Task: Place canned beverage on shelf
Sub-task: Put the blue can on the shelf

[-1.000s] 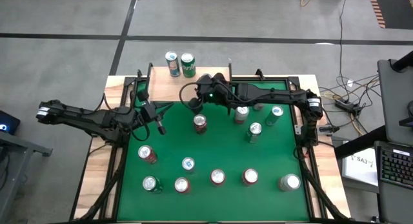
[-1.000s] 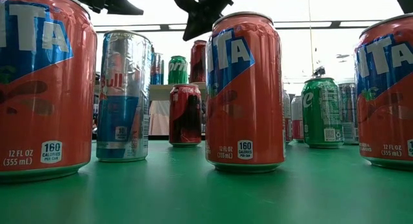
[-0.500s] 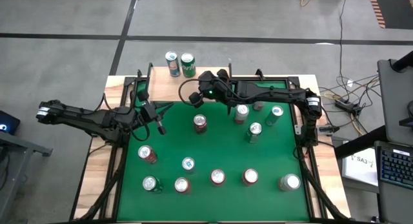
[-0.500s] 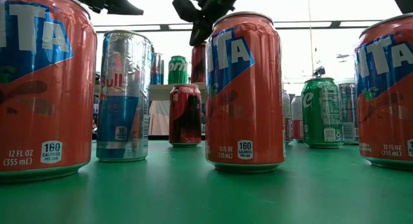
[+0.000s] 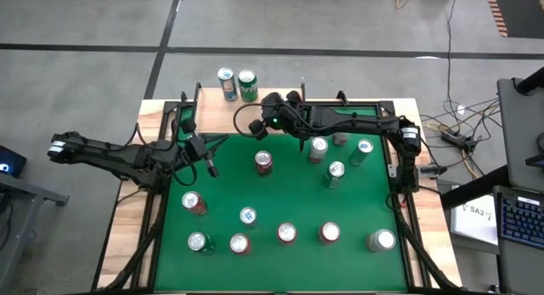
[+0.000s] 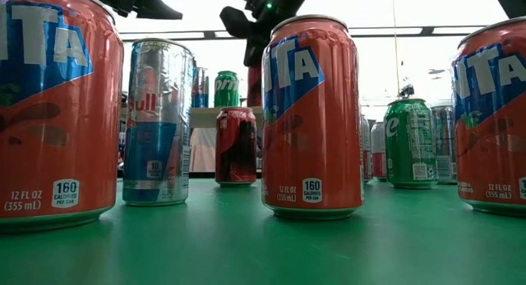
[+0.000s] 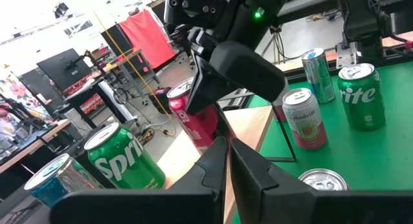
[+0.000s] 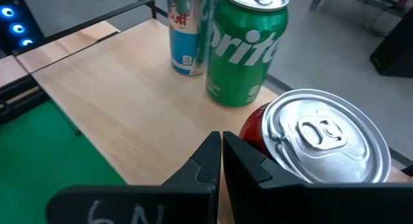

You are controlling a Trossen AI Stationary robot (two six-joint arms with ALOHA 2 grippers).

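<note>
Both arms are dark, slim and jointed, the left arm (image 5: 110,152) ending in a pale cuff at its outer end. The right arm (image 5: 348,121) carries a small green light near its wrist and a looping black cable. Each gripper's fingers (image 8: 213,162) are matte black, tapered wedges.

High view: overhead, angled down, whole tabletop (image 5: 280,193). Low view: tabletop level, close, facing far shelf (image 6: 215,110). Wrists share shelf.
</note>
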